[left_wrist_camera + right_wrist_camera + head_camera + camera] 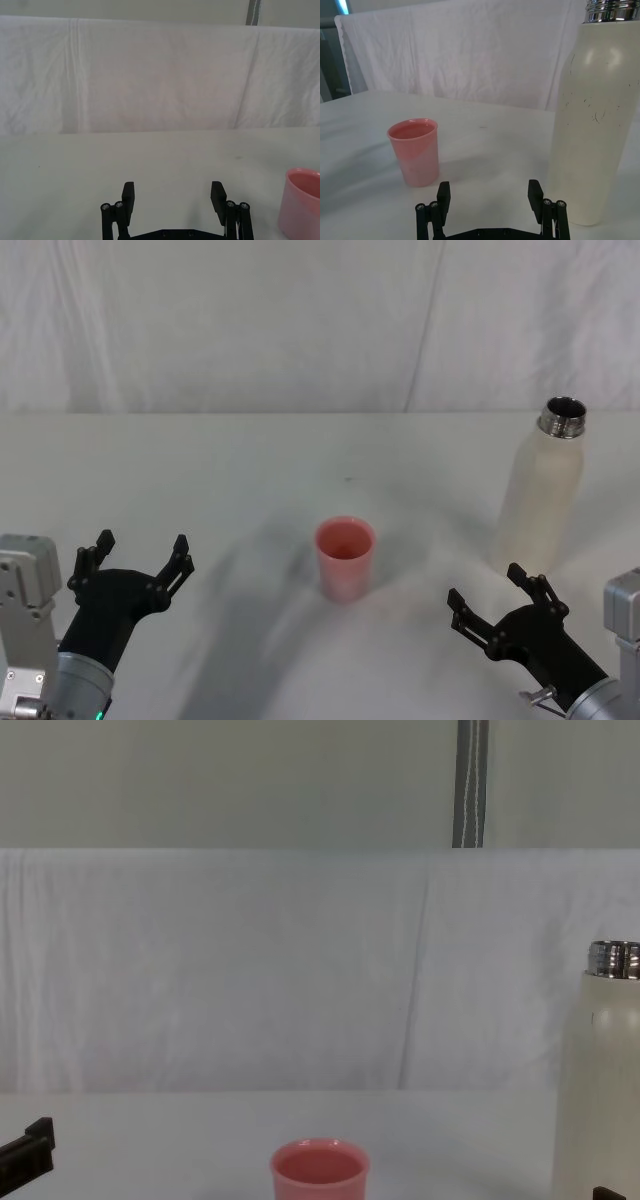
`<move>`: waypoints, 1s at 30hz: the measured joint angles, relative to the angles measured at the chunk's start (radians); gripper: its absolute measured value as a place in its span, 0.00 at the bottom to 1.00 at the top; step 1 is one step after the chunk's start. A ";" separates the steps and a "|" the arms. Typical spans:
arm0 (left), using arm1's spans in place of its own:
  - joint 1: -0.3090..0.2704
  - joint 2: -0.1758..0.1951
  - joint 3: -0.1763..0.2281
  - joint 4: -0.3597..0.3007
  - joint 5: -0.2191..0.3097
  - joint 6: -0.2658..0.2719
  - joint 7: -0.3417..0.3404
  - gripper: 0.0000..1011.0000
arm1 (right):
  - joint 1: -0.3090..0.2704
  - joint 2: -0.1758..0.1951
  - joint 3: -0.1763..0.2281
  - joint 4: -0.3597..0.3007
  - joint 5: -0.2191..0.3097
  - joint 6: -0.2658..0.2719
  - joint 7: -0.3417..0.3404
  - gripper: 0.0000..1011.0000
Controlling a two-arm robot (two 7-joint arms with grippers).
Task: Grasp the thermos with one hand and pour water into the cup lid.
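Here one thermos (541, 498), one cup lid (345, 557), apparently empty, two wide-spread hands (137, 561).

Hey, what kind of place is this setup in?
Probably a robot test bench: a smooth white table, a white sheet backdrop, and just a bottle and pink cup.

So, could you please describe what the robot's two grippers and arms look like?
Both the left gripper and the right gripper have black, forked linkage fingers with small silver screws, on black bodies. Behind them sit grey metal wrist blocks.
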 joint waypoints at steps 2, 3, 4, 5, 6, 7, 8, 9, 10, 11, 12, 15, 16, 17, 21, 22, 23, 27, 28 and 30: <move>0.000 0.000 0.000 0.000 0.000 0.000 0.000 0.99 | 0.000 0.000 0.000 0.000 0.000 0.000 0.000 0.99; 0.000 0.000 0.000 0.000 0.000 0.000 0.000 0.99 | 0.000 0.000 0.000 0.000 0.000 0.000 -0.001 0.99; 0.000 0.000 0.000 0.000 0.000 0.000 0.000 0.99 | 0.000 0.000 0.000 0.000 0.000 0.000 -0.001 0.99; 0.000 0.000 0.000 0.000 0.000 0.000 0.000 0.99 | 0.000 0.000 0.000 0.000 0.000 0.000 -0.001 0.99; 0.000 0.000 0.000 0.000 0.000 0.000 0.000 0.99 | 0.000 0.000 0.000 0.000 0.000 0.000 -0.001 0.99; 0.000 0.000 0.000 0.000 0.000 0.000 0.000 0.99 | 0.000 0.000 0.001 0.000 0.000 0.000 -0.001 0.99; 0.000 0.000 0.000 0.000 0.000 0.000 0.000 0.99 | 0.000 0.000 0.001 0.000 0.000 0.000 -0.001 0.99; 0.000 0.000 0.000 0.000 0.000 0.000 0.000 0.99 | 0.000 0.000 0.001 0.000 0.000 -0.001 -0.001 0.99; 0.000 0.000 0.000 0.000 0.000 0.000 0.000 0.99 | 0.000 0.000 0.001 0.000 0.000 -0.001 -0.001 0.99; 0.000 0.000 0.000 0.000 0.000 0.000 0.000 0.99 | 0.000 0.000 0.001 0.000 0.000 -0.001 -0.002 0.99; 0.000 0.000 0.000 0.000 0.000 0.000 0.000 0.99 | 0.000 0.000 0.001 0.000 0.000 -0.001 -0.002 0.99; 0.000 0.000 0.000 0.000 0.000 0.000 0.000 0.99 | 0.000 0.000 0.001 0.000 0.000 -0.001 -0.002 0.99; 0.000 0.000 0.000 0.000 0.000 0.000 0.000 0.99 | 0.000 0.000 0.001 0.000 0.000 -0.001 -0.002 0.99; 0.000 0.000 0.000 0.000 0.000 0.000 0.000 0.99 | 0.000 0.000 0.001 0.000 0.000 -0.001 -0.002 0.99; 0.000 0.000 0.000 0.000 0.000 0.000 0.000 0.99 | 0.000 0.000 0.001 0.000 0.000 -0.001 -0.002 0.99; 0.000 0.000 0.000 0.000 0.000 0.000 0.000 0.99 | 0.000 0.000 0.001 0.000 0.000 -0.001 -0.002 0.99; 0.000 0.000 0.000 0.000 0.000 0.000 0.000 0.99 | 0.000 0.000 0.001 0.000 0.000 -0.001 -0.002 0.99; 0.000 0.000 0.000 0.000 0.000 0.000 0.000 0.99 | 0.000 0.000 0.001 -0.001 0.000 -0.001 -0.002 0.99; 0.000 0.000 0.000 0.000 0.000 0.000 0.000 0.99 | 0.000 0.000 0.001 -0.001 0.000 -0.001 -0.002 0.99; 0.000 0.000 0.000 0.000 0.000 0.000 0.000 0.99 | 0.000 0.000 0.001 -0.001 0.000 -0.001 -0.002 0.99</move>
